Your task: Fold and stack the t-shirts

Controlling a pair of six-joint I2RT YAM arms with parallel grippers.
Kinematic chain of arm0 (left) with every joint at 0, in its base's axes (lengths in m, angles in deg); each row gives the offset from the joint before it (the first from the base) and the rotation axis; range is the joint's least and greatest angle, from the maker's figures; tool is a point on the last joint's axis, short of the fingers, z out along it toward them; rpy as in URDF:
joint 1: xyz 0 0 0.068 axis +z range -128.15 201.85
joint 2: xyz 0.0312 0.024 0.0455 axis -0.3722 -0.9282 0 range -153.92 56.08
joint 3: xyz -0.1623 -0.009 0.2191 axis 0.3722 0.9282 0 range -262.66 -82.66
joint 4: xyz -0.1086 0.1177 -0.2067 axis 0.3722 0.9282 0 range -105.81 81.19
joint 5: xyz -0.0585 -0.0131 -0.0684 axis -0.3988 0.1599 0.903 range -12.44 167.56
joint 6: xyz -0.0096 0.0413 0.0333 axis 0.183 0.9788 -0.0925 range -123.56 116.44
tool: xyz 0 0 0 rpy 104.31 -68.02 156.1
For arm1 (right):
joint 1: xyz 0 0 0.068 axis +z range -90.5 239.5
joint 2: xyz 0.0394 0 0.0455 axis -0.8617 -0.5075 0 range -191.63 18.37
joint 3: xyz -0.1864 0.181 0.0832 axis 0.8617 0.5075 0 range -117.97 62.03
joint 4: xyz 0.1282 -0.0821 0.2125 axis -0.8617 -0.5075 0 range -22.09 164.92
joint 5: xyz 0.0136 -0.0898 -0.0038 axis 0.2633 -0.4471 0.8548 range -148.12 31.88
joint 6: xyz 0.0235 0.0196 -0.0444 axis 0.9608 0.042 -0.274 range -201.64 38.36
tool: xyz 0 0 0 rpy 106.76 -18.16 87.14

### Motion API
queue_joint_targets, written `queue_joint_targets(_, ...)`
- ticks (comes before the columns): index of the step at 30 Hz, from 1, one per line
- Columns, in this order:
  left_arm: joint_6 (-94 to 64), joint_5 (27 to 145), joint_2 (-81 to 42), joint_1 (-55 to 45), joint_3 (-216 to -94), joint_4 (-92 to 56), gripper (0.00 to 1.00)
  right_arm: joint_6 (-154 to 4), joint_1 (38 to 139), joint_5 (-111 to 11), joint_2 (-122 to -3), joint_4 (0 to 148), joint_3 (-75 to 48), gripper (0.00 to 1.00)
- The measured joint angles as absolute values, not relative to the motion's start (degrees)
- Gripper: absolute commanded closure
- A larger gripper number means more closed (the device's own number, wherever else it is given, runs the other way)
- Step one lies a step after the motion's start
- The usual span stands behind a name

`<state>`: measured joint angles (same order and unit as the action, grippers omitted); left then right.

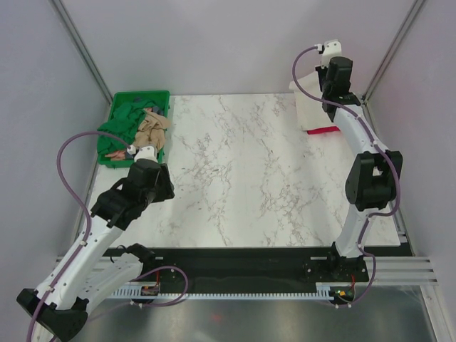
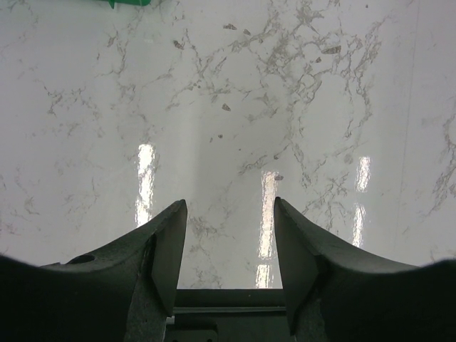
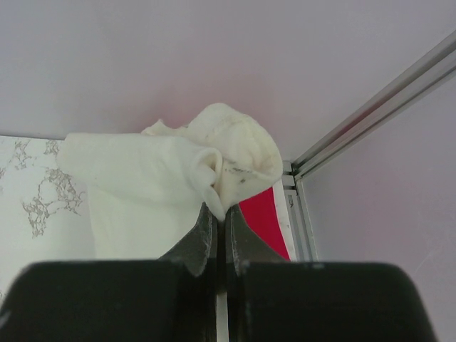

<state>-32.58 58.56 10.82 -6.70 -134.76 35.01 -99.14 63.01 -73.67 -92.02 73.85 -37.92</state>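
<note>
At the far right corner a cream-white t-shirt (image 1: 311, 107) lies folded on top of a bright red t-shirt (image 1: 322, 130). My right gripper (image 3: 219, 214) is shut on a bunched fold of the cream-white t-shirt (image 3: 178, 178), with the red t-shirt (image 3: 260, 217) showing just beneath it. A tan t-shirt (image 1: 151, 128) and a dark green t-shirt (image 1: 128, 117) lie crumpled in the green crate (image 1: 116, 100) at the far left. My left gripper (image 2: 229, 214) hangs open over bare marble just in front of the crate, nothing between its fingers.
The marble table (image 1: 242, 171) runs between the crate and the stack. Grey walls and aluminium frame posts (image 3: 370, 117) close in right behind the stack. A corner of the crate (image 2: 128, 3) shows at the top of the left wrist view.
</note>
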Motion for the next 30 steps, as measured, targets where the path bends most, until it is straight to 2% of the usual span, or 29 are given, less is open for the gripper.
queue_joint_targets(7,-32.58,58.58,10.58,-6.49,-134.76,35.01,0.41,-99.95,61.44,-72.56,-97.16,73.53,-43.34,1.0)
queue_joint_targets(14,-32.58,58.6,10.54,-5.5,-134.76,34.99,0.41,-100.1,59.36,-72.08,-107.23,72.74,-52.58,0.99)
queue_joint_targets(17,-32.58,58.65,10.34,-4.3,-134.76,34.93,0.41,-100.1,58.23,-74.18,-112.63,73.68,-57.08,0.82)
queue_joint_targets(18,-32.58,58.69,10.28,-3.99,-134.76,34.88,0.41,-100.06,57.64,-75.75,-115.14,74.51,-58.92,0.37)
queue_joint_targets(21,-32.55,59.74,10.04,-2.62,-134.76,34.75,0.41,-99.82,55.91,-80.89,-122.6,78.9,-64.06,0.02)
queue_joint_targets(25,-32.49,61.12,9.99,-0.78,-134.76,34.56,0.41,-97.7,53.15,-88.54,-129.22,81.55,-65.24,0.02)
queue_joint_targets(30,-32.12,62.67,9.99,1.16,-134.65,33.83,0.41,-91.49,50.62,-94.04,-128.67,83.97,-58.96,0.02)
